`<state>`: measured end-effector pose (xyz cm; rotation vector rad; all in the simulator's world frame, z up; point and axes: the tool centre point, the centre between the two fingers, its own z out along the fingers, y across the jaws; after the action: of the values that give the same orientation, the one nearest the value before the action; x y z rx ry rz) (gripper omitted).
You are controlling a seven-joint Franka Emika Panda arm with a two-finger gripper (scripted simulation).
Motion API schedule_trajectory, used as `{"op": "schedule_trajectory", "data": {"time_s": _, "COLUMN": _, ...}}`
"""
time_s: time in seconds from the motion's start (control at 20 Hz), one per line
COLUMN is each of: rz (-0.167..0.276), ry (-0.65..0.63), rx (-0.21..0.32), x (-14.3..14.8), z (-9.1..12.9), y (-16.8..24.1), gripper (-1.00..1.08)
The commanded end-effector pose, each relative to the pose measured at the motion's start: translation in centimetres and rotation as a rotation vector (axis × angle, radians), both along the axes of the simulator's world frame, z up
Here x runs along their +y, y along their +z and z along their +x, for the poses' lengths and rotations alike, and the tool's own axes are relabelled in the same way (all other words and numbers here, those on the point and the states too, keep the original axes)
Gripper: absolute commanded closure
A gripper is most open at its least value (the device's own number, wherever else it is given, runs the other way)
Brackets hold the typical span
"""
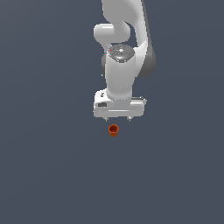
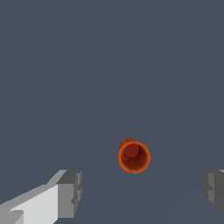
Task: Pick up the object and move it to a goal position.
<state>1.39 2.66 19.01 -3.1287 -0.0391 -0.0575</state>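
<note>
So here's the setup: plain dark slate-grey worktop (image 1: 48, 166) filling both views, no visible edges or corners anywhere, so I can't really pin anything to a particular side of it.

In the exterior view, the white Panda arm (image 1: 120, 65) comes in from the top of the picture and points straight down. Its claw (image 1: 118, 119) hangs at the end of the wide white hand block, and all you can see of the fingers from here are two little stubs poking out underneath, set well apart.

Just under that, a bit toward the exterior view's left of the hand's middle, sits the small orange-red cup (image 1: 113, 130). It's standing upright on the worktop with its mouth facing up, and you can see the darker red inside. It's clearly narrower than the hand block above it. Nothing is touching it.

The wrist view backs that up. One grey-tipped white finger (image 2: 65, 194) shows at one lower corner and the other finger (image 2: 213, 190) at the opposite edge, with a big gap between them, so the claw is spread wide and holding nothing. The cup (image 2: 134, 156) is seen nearly straight down its opening, orange rim around a dark red inside, a sliver of the tapered side peeking out behind the rim. It lies between the two fingers' lines but ahead of the tips, not yet level with them and clear of both.
</note>
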Motion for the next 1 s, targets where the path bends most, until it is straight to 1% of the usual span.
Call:
{"op": "schedule_trajectory", "data": {"time_s": 0.0, "rz": 0.0, "ry": 0.0, "rx": 0.0, "x": 0.0, "z": 0.0, "y": 0.0, "gripper": -0.92}}
{"op": "schedule_trajectory", "data": {"time_s": 0.15, "rz": 0.002, "ry": -0.011, "rx": 0.002, "x": -0.4, "z": -0.1, "y": -0.1, "gripper": -0.92}}
{"op": "schedule_trajectory", "data": {"time_s": 0.5, "rz": 0.011, "ry": -0.064, "rx": 0.013, "x": -2.4, "z": -0.4, "y": -0.1, "gripper": -0.92}}
{"op": "schedule_trajectory", "data": {"time_s": 0.75, "rz": 0.01, "ry": -0.065, "rx": 0.012, "x": -2.3, "z": -0.4, "y": -0.2, "gripper": -0.92}}
{"op": "schedule_trajectory", "data": {"time_s": 0.95, "rz": 0.01, "ry": -0.092, "rx": 0.015, "x": -2.3, "z": -0.4, "y": -0.9, "gripper": -0.92}}
